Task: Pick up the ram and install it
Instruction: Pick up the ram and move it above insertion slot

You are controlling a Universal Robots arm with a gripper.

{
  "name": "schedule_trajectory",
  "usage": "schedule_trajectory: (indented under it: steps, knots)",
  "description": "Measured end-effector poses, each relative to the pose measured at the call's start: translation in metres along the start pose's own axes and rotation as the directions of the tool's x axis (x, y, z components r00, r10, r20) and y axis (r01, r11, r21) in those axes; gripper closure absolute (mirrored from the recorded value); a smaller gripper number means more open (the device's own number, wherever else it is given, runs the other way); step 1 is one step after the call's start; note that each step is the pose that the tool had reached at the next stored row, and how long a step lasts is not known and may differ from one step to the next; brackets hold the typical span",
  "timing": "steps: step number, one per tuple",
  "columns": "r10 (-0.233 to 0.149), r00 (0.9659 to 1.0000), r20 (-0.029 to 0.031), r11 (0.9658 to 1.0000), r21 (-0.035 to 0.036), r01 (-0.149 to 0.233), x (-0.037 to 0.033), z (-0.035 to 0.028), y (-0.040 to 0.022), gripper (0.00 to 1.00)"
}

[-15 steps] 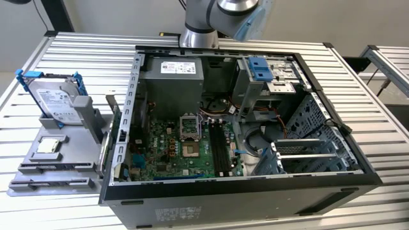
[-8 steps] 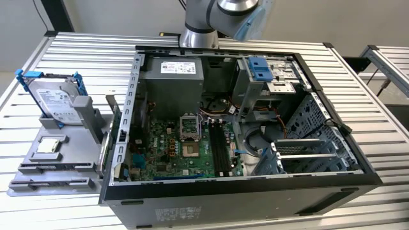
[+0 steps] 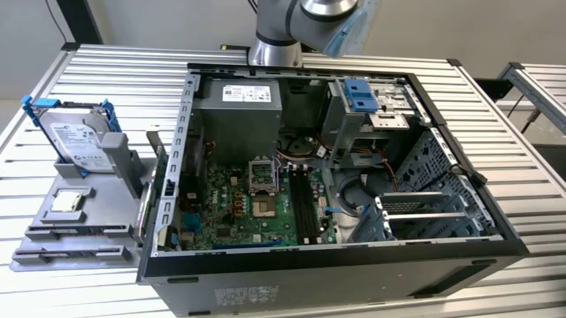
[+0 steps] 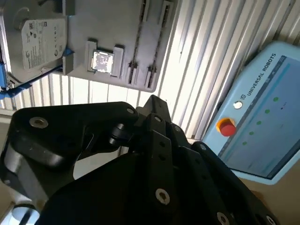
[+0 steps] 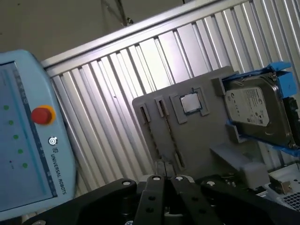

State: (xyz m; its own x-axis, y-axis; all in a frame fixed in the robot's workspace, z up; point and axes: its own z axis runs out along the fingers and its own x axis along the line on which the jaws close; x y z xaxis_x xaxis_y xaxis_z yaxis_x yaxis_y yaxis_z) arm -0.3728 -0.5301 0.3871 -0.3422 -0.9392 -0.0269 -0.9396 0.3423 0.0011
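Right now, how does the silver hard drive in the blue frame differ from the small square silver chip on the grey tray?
The silver hard drive is far larger and oblong; the silver chip is small and square. The hard drive stands tilted in a blue frame; the chip lies flat in a recess. Both are silver and sit on the grey tray.

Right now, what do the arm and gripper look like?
The arm is silver-grey and rounded, with a light blue joint cap. The gripper, in both wrist views, is matte black: angular linked bars with small round silver pins.
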Motion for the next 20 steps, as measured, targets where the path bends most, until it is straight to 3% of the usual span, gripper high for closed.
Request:
schedule_trajectory:
  steps: [3, 6, 11, 12, 13, 17, 20]
  knots:
    - [-0.054, 0.9985, 0.0007, 0.9985, 0.0009, 0.054, 0.0, 0.0001, 0.0, 1.0]
    - [-0.109, 0.994, 0.0009, 0.994, 0.0, 0.109, 0.0, 0.0, 0.0001, 1.0]
    - [-0.198, 0.9801, 0.0013, 0.9801, -0.0024, 0.198, 0.0001, 0.0002, 0.0001, 1.0]
    - [-0.217, 0.9762, 0.0014, 0.9762, -0.0029, 0.217, 0.0001, 0.0002, 0.0001, 1.0]
    - [-0.252, 0.9678, 0.0015, 0.9678, -0.0038, 0.252, 0.0001, 0.0002, 0.0001, 1.0]
    - [-0.321, 0.9471, 0.002, 0.9471, -0.0057, 0.321, 0.0, 0.0003, 0.0001, 1.0]
    - [-0.372, 0.9282, 0.0024, 0.9282, -0.0071, 0.372, 0.0, 0.0003, 0.0001, 1.0]
